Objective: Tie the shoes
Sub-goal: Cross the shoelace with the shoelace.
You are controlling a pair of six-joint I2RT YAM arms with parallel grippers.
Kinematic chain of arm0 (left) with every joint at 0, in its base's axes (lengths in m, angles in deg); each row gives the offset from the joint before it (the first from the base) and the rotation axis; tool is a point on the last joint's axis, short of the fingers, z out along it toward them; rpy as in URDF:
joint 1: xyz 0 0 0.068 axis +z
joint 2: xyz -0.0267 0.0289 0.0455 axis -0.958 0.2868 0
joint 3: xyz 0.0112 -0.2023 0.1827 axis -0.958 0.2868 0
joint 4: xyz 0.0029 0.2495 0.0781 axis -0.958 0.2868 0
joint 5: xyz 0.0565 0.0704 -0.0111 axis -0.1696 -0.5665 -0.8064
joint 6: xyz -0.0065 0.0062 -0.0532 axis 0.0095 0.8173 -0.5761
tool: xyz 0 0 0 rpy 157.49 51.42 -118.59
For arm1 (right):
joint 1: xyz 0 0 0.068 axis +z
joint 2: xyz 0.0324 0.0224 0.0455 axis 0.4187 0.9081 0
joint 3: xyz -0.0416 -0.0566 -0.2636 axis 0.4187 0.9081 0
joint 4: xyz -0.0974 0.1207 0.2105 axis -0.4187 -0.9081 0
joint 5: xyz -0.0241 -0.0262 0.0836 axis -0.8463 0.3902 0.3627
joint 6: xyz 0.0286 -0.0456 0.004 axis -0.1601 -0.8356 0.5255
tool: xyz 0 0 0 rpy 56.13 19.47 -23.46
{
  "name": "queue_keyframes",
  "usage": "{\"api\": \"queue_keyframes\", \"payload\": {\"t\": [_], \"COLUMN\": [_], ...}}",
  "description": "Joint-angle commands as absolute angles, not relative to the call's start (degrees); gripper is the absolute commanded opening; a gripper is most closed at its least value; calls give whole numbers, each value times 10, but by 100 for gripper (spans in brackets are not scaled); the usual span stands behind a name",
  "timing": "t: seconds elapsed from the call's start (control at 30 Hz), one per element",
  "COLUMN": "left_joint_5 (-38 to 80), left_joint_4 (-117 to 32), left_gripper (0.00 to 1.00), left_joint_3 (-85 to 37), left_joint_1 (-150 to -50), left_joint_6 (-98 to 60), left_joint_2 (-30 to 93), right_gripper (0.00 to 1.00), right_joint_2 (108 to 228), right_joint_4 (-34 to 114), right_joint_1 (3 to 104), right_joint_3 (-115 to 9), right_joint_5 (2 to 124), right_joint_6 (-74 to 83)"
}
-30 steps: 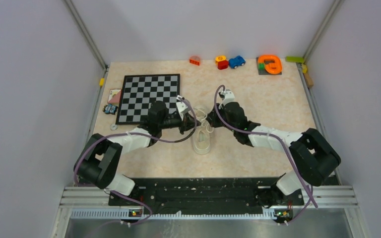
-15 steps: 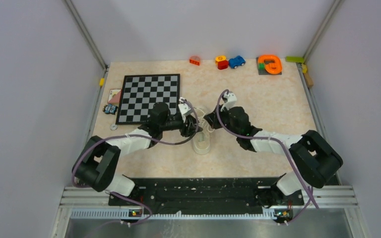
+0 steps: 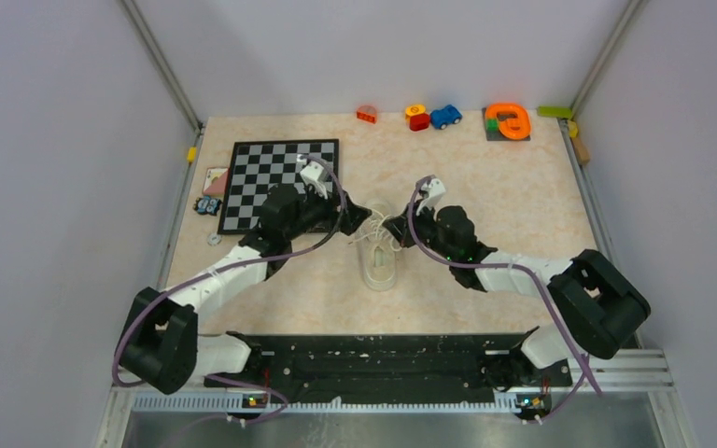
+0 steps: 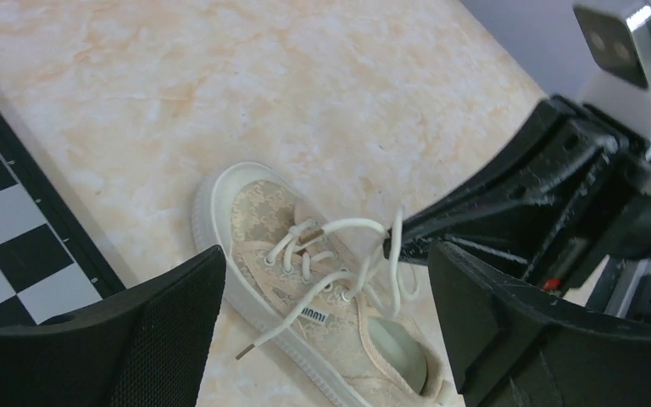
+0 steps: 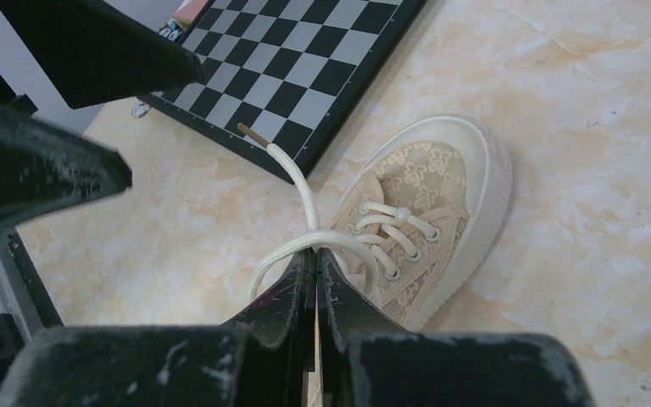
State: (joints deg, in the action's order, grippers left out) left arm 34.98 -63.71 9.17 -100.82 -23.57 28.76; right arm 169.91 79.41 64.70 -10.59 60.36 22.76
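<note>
The cream shoe (image 3: 380, 261) lies on the table between my two arms, toe toward the back. In the left wrist view the shoe (image 4: 322, 297) shows its eyelets, with one lace end (image 4: 292, 318) hanging loose over its side. My left gripper (image 4: 326, 254) hovers open above it, holding nothing. My right gripper (image 5: 315, 254) is shut on a white lace loop (image 5: 305, 242) just above the shoe (image 5: 441, 195). From that loop another lace end (image 5: 284, 165) runs out to the chessboard's edge. From above, the left gripper (image 3: 347, 220) and the right gripper (image 3: 394, 229) face each other over the shoe's toe end.
A chessboard (image 3: 280, 182) lies left of the shoe, partly under my left arm, with small cards and toys (image 3: 213, 191) beside it. Toys line the back edge: an orange block (image 3: 367, 114), a blue car (image 3: 445, 116) and an orange ring piece (image 3: 507, 121).
My left gripper has opened, let go of the lace and pulled back left toward the chessboard. The right gripper stays shut on its lace and has shifted slightly.
</note>
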Motion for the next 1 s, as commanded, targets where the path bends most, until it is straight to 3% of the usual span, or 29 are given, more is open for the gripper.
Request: {"api": "queue_keyframes", "payload": {"t": [0.0,0.07,0.2,0.47,0.6,0.63,0.73,0.87,0.93,0.97], "left_joint_5": [298,289,328,314,323,326,329,338,345,348], "left_joint_4": [-594,-602,-583,-625,-626,-630,-643,-643,-641,-640], "left_gripper": [92,90,74,73,66,62,37,23,7,0], "left_joint_3": [61,59,41,45,21,18,8,-15,-25,-30], "left_joint_1": [-999,-999,-1004,-1012,-1012,-1014,-1016,-1020,-1022,-1023], "left_joint_6": [-346,-414,-523,-597,-597,-598,-598,-591,-584,-575], "left_joint_2": [278,296,328,365,393,400,417,440,448,450], "right_gripper": [0,0,0,0,0,0,0,0,0,10], "right_joint_2": [1686,1686,1685,1678,1673,1672,1670,1672,1670,1667], "right_joint_4": [832,833,828,829,830,831,835,839,838,833], "right_joint_1": [647,647,647,650,653,653,654,654,654,654], "right_joint_3": [-111,-112,-112,-107,-104,-102,-98,-96,-94,-94], "right_joint_5": [620,620,621,630,629,630,633,640,642,643], "right_joint_6": [212,212,207,200,194,193,192,192,192,193]}}
